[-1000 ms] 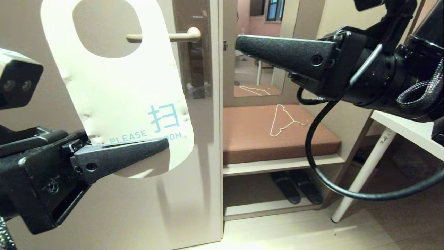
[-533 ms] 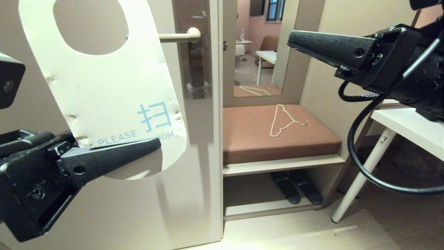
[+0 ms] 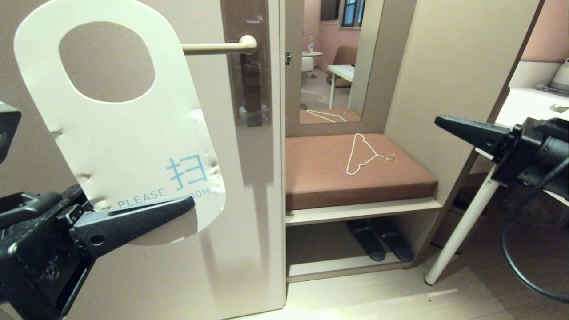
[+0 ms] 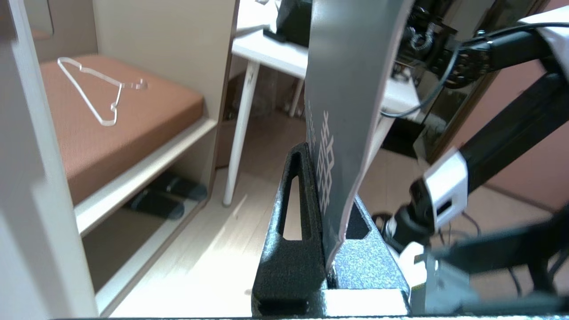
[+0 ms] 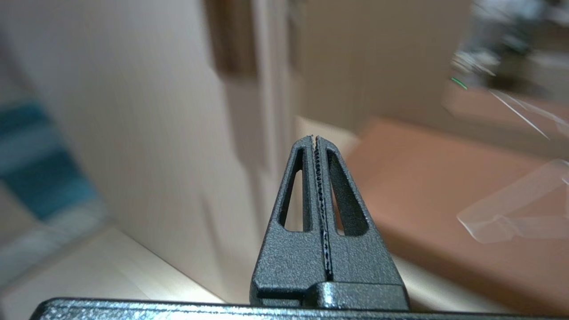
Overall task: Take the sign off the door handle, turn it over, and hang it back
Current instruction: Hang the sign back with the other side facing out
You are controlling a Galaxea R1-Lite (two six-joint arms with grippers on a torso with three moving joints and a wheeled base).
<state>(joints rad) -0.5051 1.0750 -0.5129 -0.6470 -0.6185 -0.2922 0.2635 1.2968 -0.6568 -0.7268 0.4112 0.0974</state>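
One door (image 3: pixel 133 266) carries one door handle (image 3: pixel 220 46) at twelve o'clock. One sign (image 3: pixel 120 129), white face outward, is off the handle, at nine o'clock of it; hanging remains. The left claw (image 3: pixel 178 206) pinches its lower end. The right claw (image 3: pixel 444 121), at three o'clock, is closed, empty.

A padded reddish-brown bench seat (image 3: pixel 320 178) is set in the alcove right of the door. A thin white wire hanger (image 3: pixel 362 155) is laid flat on its far half. Beneath it, a pair of dark slippers (image 3: pixel 380 240) is placed on a cream lower shelf (image 3: pixel 329 269).
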